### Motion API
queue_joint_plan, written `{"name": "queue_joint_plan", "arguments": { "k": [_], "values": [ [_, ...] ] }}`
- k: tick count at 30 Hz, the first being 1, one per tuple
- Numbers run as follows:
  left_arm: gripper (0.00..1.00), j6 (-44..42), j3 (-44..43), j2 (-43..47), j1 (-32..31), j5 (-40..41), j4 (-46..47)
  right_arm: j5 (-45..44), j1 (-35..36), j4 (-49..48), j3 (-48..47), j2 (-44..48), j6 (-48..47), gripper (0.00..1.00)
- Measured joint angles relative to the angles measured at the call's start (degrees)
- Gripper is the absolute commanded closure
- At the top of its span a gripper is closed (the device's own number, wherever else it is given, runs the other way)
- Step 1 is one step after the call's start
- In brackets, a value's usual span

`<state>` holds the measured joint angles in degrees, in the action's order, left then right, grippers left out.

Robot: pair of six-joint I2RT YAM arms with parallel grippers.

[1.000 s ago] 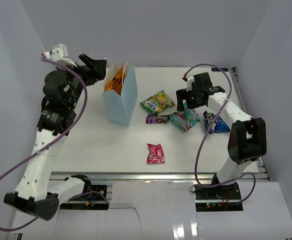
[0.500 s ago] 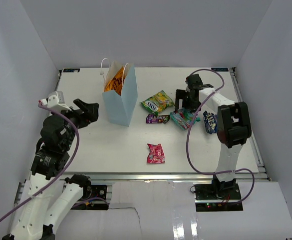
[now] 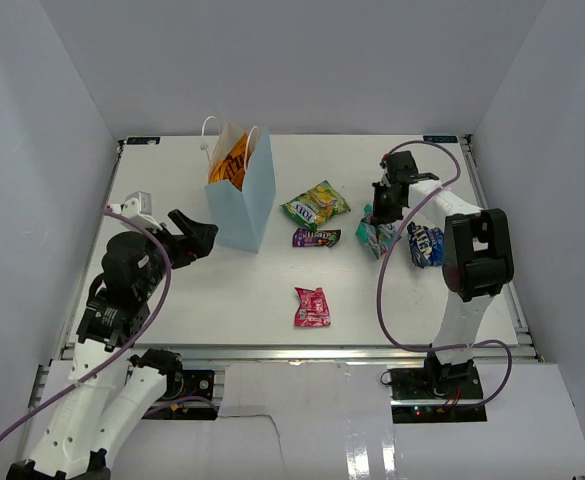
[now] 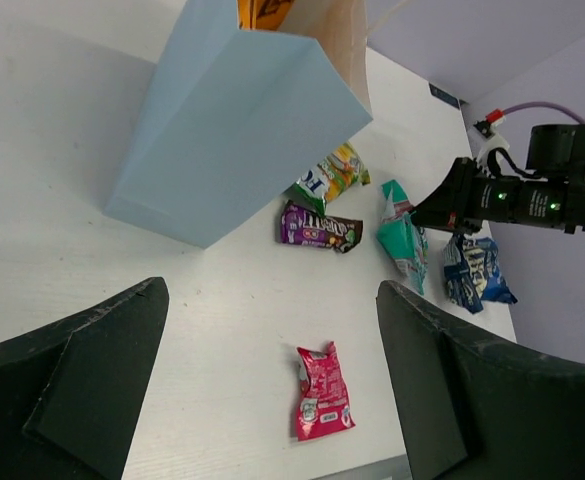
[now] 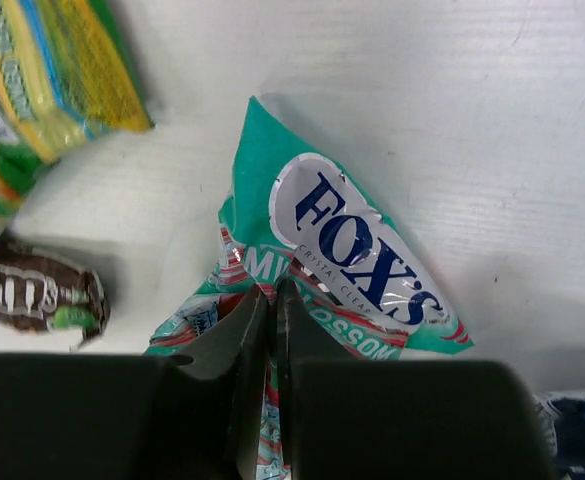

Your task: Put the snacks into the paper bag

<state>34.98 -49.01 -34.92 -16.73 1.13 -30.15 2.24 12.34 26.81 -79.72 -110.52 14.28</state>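
The pale-blue paper bag (image 3: 244, 205) (image 4: 234, 130) stands upright at the back left, with an orange chip bag (image 3: 233, 160) poking out of its mouth. To its right lie a yellow-green candy bag (image 3: 316, 203) (image 5: 47, 90), a purple packet (image 3: 315, 237) (image 4: 319, 228), a teal candy bag (image 3: 372, 238) (image 5: 347, 235) and a dark blue bag (image 3: 424, 243) (image 4: 472, 275). A pink-red packet (image 3: 311, 306) (image 4: 322, 392) lies nearer the front. My right gripper (image 3: 378, 224) (image 5: 272, 290) is shut on a fold of the teal bag. My left gripper (image 3: 198, 238) (image 4: 270, 295) hangs open and empty, left of the paper bag.
White walls close in the table (image 3: 172, 300) on three sides. The right arm's purple cable (image 3: 427, 150) loops over the back right corner. A metal rail (image 3: 272, 352) runs along the front edge.
My right gripper has shut on the teal bag and bunched it up toward the dark blue bag. My left arm has dropped from the paper bag's mouth to its left side.
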Motion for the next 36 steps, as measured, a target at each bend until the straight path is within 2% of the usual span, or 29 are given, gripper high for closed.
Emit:
{"name": "queue_joint_plan", "arguments": {
  "k": [3,6,11,14,18,23,27,32,36],
  "values": [
    [0.04,0.0,1.8,-0.2,0.0,-2.3,0.7,6.4,-1.6,-0.5,4.2,4.4,-5.3,0.92],
    [0.04,0.0,2.7,-0.2,0.0,-3.7,1.6,17.4,-3.6,-0.6,7.8,11.1,-12.2,0.92],
    [0.04,-0.2,3.7,0.2,0.0,-4.6,3.0,36.4,-4.8,-4.3,6.4,21.6,-20.4,0.92],
    [0.04,-0.6,3.8,0.7,0.0,-4.6,3.5,43.3,-1.6,-7.0,1.6,23.9,-20.7,0.92],
    [0.04,-1.1,4.4,2.2,0.0,-4.6,3.8,47.7,7.3,-11.7,-8.5,22.9,-16.7,0.92],
    [0.04,-1.3,4.4,3.8,0.0,-4.4,3.8,47.5,19.5,-21.3,-27.9,15.2,-5.2,0.92],
    [0.04,-1.3,4.4,6.2,0.0,-3.5,3.3,41.9,25.8,-31.5,-40.8,6.6,6.3,0.92],
    [0.04,-0.5,4.4,10.8,0.0,-2.3,2.1,30.6,29.7,-40.7,-47.4,-3.7,17.6,0.92],
    [0.04,0.2,4.4,13.4,0.0,-1.0,0.2,21.7,32.0,-43.5,-47.5,-10.4,20.2,0.92]
  ]
}}
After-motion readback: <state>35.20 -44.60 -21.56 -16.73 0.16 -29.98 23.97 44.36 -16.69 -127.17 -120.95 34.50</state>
